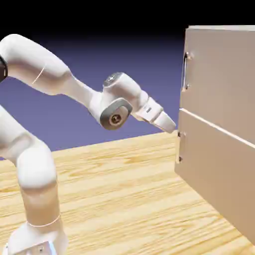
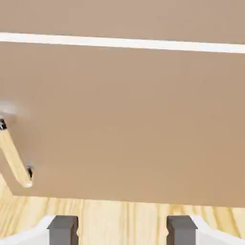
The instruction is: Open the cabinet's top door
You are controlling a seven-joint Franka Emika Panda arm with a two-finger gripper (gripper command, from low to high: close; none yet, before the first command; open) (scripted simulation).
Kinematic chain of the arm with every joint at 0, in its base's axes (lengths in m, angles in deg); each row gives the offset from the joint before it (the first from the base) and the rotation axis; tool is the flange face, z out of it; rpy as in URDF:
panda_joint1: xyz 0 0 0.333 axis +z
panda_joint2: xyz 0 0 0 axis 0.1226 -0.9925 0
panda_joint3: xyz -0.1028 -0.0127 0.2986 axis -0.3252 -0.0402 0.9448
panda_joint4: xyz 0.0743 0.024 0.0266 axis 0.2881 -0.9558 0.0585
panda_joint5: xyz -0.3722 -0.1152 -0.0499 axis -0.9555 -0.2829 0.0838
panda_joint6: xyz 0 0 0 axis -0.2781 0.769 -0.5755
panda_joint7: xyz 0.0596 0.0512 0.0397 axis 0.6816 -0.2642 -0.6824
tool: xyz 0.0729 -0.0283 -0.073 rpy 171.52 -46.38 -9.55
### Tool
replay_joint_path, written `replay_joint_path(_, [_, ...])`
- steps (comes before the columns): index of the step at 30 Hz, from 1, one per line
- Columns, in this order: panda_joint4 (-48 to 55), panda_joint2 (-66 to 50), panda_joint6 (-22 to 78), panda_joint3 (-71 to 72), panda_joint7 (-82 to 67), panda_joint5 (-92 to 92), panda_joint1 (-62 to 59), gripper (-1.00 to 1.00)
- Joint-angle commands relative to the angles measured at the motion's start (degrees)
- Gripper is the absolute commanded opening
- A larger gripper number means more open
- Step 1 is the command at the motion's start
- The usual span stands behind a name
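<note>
The tool [image 1: 169,124] is seen with its fingers [image 2: 62,228] spread wide and nothing gripped between them. It's pointed at the cabinet [image 1: 219,124], which stands on the wooden bench [image 1: 129,199] at the right. The top door [image 1: 221,69] looks shut, its slim silver handle [image 1: 185,71] well above the tool, which sits closer to the lower door [image 2: 134,119].

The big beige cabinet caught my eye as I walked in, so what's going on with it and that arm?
A white robot arm is reaching its open two-finger gripper toward the large beige-tan box cabinet. The gripper holds nothing and sits level with the seam between the panels, near the lower panel's handle. The upper beige panel looks closed, its slim silver bar handle untouched.
</note>
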Motion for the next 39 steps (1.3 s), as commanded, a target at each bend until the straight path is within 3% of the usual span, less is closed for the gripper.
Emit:
replay_joint_path(1, [0.8,0.3,0.0,1.1,-1.7,2.5,-1.1,0.0])
replay_joint_path(39, [29.9,10.3,-0.5,44.4,-67.5,97.2,-42.7,0.0])
